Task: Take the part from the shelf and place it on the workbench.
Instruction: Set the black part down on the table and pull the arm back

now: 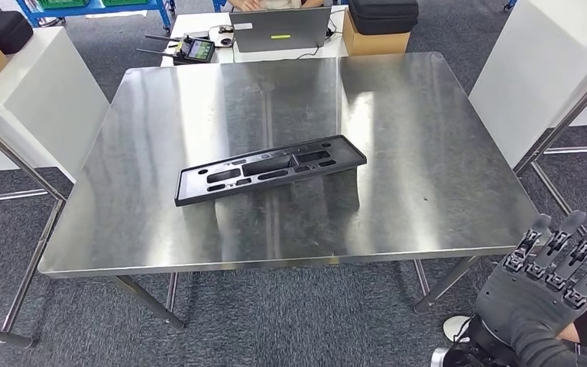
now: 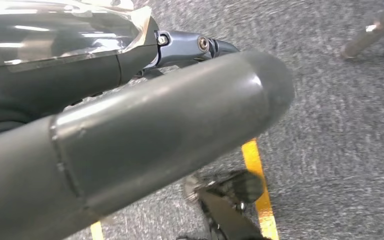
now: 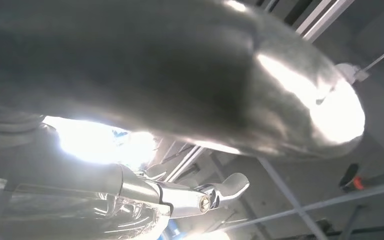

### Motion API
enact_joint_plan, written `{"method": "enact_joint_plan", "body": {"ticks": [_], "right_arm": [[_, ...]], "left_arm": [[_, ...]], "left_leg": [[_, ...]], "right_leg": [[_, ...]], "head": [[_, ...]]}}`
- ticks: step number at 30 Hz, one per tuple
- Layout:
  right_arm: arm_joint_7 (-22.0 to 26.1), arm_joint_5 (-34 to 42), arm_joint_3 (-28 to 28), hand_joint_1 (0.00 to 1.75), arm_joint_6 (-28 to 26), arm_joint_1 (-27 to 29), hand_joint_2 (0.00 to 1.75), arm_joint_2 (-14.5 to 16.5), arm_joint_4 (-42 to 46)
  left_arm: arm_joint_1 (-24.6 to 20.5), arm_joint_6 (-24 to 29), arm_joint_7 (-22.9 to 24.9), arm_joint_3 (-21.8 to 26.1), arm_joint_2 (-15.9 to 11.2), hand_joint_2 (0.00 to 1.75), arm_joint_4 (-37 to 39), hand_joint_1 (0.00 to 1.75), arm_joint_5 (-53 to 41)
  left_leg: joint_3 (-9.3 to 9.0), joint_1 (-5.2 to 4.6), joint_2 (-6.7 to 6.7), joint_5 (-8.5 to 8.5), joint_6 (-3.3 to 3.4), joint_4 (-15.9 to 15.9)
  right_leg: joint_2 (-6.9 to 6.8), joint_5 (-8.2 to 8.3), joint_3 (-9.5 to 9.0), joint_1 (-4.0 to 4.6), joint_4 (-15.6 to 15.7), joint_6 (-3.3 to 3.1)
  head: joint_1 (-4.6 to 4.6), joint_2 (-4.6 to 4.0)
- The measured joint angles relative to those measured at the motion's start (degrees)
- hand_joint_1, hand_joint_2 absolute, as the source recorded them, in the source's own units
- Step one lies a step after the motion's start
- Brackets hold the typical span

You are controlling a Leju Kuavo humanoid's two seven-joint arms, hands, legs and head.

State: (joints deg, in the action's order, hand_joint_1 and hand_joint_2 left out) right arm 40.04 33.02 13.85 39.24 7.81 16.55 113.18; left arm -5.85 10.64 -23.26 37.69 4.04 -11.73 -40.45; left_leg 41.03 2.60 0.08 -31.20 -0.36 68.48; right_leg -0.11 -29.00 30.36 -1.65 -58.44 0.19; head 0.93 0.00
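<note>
Black plastic part [image 1: 270, 168], long and slotted, is seen lying flat near the middle of the steel workbench [image 1: 428, 153], slightly askew, well apart from every edge and touched by nothing. Right hand [image 1: 554, 287] is raised off the near right corner, fingers spread and holding nothing; left hand [image 2: 130, 145] is shown over carpet, and is empty. Little risk is judged to remain beyond an arm swinging back across the workbench and nudging the part; the right wrist view is glare-washed, and far items (laptop [image 1: 279, 29], controller [image 1: 193, 49]) lie beyond the workbench.
</note>
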Motion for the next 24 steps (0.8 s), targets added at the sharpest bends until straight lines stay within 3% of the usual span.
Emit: {"method": "enact_joint_plan", "body": {"ticks": [1,2,3,4,6,7,8,11,13,15,17,18,19,21,22,24], "right_arm": [[0.0,-0.1,0.0,0.00,-0.3,0.2,0.00,0.0,-0.1],[0.0,-0.1,0.0,0.00,-0.5,0.4,0.00,0.0,-0.3],[0.0,-0.1,0.0,0.00,-0.8,0.5,0.00,0.0,-0.4],[0.0,-0.1,0.0,0.00,-1.0,0.7,0.00,-0.1,-0.4],[0.0,-0.1,0.0,0.00,-1.3,0.9,0.00,-0.1,-0.5],[0.0,-0.1,0.1,0.00,-1.4,0.9,0.00,-0.1,-0.5],[0.0,-0.1,0.0,0.00,-1.5,1.0,0.00,-0.1,-0.6],[0.0,-0.1,0.0,0.00,-1.9,1.1,0.00,-0.2,-0.6],[0.0,0.0,0.1,0.00,-2.1,1.3,0.00,-0.3,-0.7],[0.0,0.1,0.1,0.00,-2.3,1.7,0.00,-0.5,-0.7],[0.0,0.3,0.1,0.00,-2.4,2.0,0.00,-0.6,-0.9],[-0.1,0.4,0.1,0.00,-2.5,2.1,0.00,-0.6,-1.0],[-0.2,0.5,0.1,0.00,-2.6,2.2,0.00,-0.6,-1.1],[-0.8,0.3,0.1,0.00,-3.0,2.1,0.00,-0.6,-1.3],[-1.1,0.1,0.1,0.00,-3.3,2.0,0.00,-0.6,-1.4],[-1.4,-0.3,0.1,0.00,-3.8,2.0,0.00,-0.6,-1.5]], "left_arm": [[0.1,0.0,-0.1,0.0,0.0,0.00,0.0,0.00,0.0],[0.2,0.0,-0.2,0.0,0.0,0.00,0.0,0.00,0.0],[0.4,0.0,-0.3,0.0,0.0,0.00,0.0,0.00,0.0],[0.5,-0.1,-0.4,0.0,0.0,0.00,0.0,0.00,0.0],[0.6,-0.2,-0.4,0.0,-0.1,0.00,0.0,0.00,0.0],[0.6,-0.3,-0.5,0.0,-0.2,0.00,-0.1,0.00,0.0],[0.6,-0.4,-0.6,0.0,-0.2,0.00,-0.1,0.00,0.0],[0.7,-0.5,-0.8,0.2,-0.2,0.00,-0.1,0.00,0.0],[0.6,-0.5,-1.0,0.4,-0.2,0.00,-0.1,0.00,0.1],[0.6,-0.6,-1.1,0.6,0.0,0.00,-0.1,0.00,0.1],[0.7,-0.6,-1.1,0.9,0.2,0.00,-0.1,0.00,0.1],[0.7,-0.6,-1.1,0.9,0.3,0.00,-0.1,0.00,0.1],[0.7,-0.6,-1.1,1.0,0.3,0.00,-0.1,0.00,0.1],[0.7,-0.6,-1.1,1.1,0.4,0.00,-0.1,0.00,0.1],[0.7,-0.6,-1.1,1.2,0.4,0.00,-0.1,0.00,0.1],[0.7,-0.6,-1.2,1.4,0.4,0.00,-0.2,0.00,0.1]], "left_leg": [[0.81,-0.18,-0.02,-2.09,0.16,3.6],[0.93,-0.35,-0.01,-3.07,0.44,5.8],[-0.05,-0.58,-0.02,-2.93,0.89,6.0],[-2.12,-0.87,-0.05,-1.96,1.52,4.0],[-7.83,-1.68,-0.17,0.05,3.26,-3.7],[-9.85,-2.11,-0.11,0.77,3.84,-6.8],[-10.95,-2.55,-0.07,1.10,4.22,-8.6],[-11.13,-3.06,0.15,2.30,4.37,-10.3],[-10.88,-2.65,0.39,3.70,4.54,-11.8],[-9.80,-2.44,0.55,4.97,4.54,-12.3],[-8.34,-2.38,0.66,6.01,4.28,-12.2],[-7.67,-2.31,0.72,6.50,4.09,-12.2],[-7.05,-2.19,0.74,6.97,3.84,-12.2],[-6.02,-2.01,0.73,7.82,3.13,-11.9],[-5.61,-2.00,0.69,8.22,2.72,-11.7],[-5.18,-2.12,0.58,8.94,1.94,-11.3]], "right_leg": [[-0.04,0.39,0.47,0.40,0.0,-0.35],[-0.07,0.74,0.93,0.81,-0.1,-0.57],[-0.07,1.05,1.36,1.21,-0.1,-0.67],[-0.05,1.29,1.67,1.59,-0.1,-0.73],[-0.02,1.70,1.95,2.06,-0.1,-0.74],[-0.05,1.89,1.99,2.09,-0.1,-0.61],[-0.10,2.10,2.02,1.98,-0.1,-0.37],[-0.19,2.69,2.22,1.72,0.0,0.78],[-0.08,0.99,3.37,1.90,-1.8,0.94],[0.05,-3.13,5.80,1.66,-7.7,0.61],[0.07,-5.97,7.39,1.11,-13.8,1.07],[0.07,-6.01,7.00,0.79,-14.6,1.69],[0.05,-5.13,5.46,0.47,-13.1,2.48],[0.01,-2.85,-0.20,-0.18,-4.9,3.87],[0.18,-2.14,-2.78,-0.17,-1.1,4.00],[0.54,-1.92,-4.58,0.16,2.6,3.41]], "head": [[0.11,0.00],[0.12,0.00],[0.13,0.00],[0.14,0.00],[0.05,0.00],[-0.07,0.00],[-0.10,-0.01],[0.02,-0.01],[-0.13,0.00],[-0.38,0.00],[-0.50,0.00],[-0.50,0.00],[-0.51,0.00],[-0.55,-0.01],[-0.55,-0.01],[-0.56,0.00]]}}
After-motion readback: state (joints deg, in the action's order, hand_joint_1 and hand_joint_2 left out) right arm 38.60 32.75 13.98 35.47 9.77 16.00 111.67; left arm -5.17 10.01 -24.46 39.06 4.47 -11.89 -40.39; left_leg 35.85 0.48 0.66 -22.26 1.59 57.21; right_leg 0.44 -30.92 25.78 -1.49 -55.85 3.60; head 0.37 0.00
